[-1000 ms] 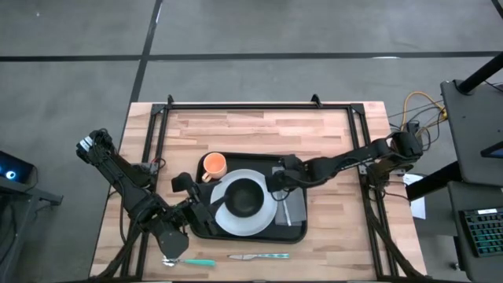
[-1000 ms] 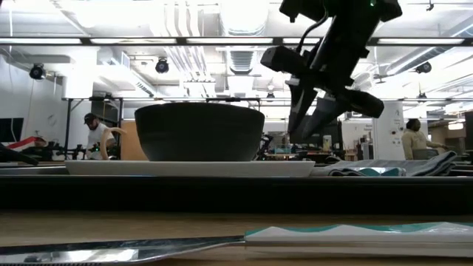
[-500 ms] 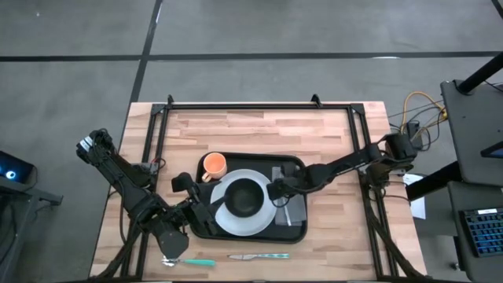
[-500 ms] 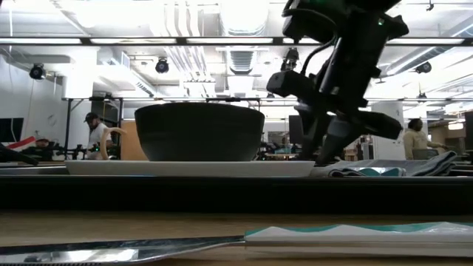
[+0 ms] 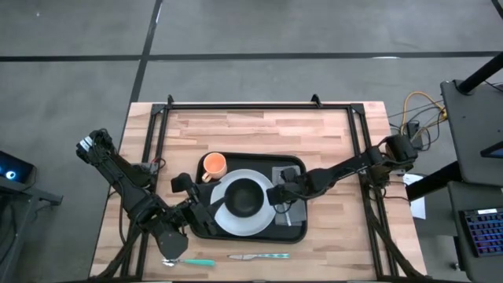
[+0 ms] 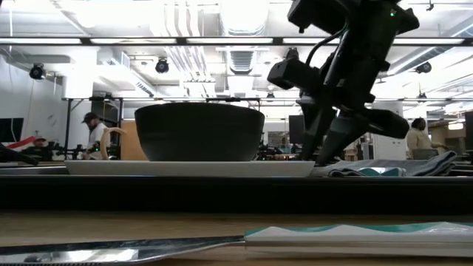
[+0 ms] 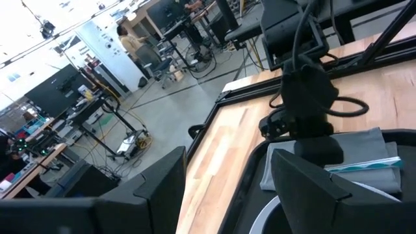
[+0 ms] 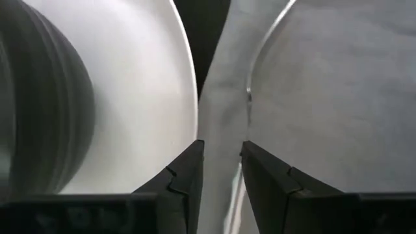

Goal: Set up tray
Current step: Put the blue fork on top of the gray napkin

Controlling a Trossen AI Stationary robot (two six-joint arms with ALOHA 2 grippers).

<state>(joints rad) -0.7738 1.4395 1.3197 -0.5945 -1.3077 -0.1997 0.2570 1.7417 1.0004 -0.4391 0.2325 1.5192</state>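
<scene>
The right pincer (image 5: 280,206) has dropped onto the grey napkin (image 5: 292,206).

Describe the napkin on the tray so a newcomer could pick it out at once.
Find the black tray mid-table. The white plate with a dark bowl fills its middle; the napkin lies flat beside the plate, under the right pincer. It is the only grey folded cloth, unlike the round orange cup.

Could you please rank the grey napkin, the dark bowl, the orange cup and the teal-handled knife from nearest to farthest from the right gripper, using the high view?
From the right gripper:
1. Grey napkin, directly beneath.
2. Dark bowl, leftward on the plate.
3. Orange cup and teal-handled knife, too close to call.
</scene>
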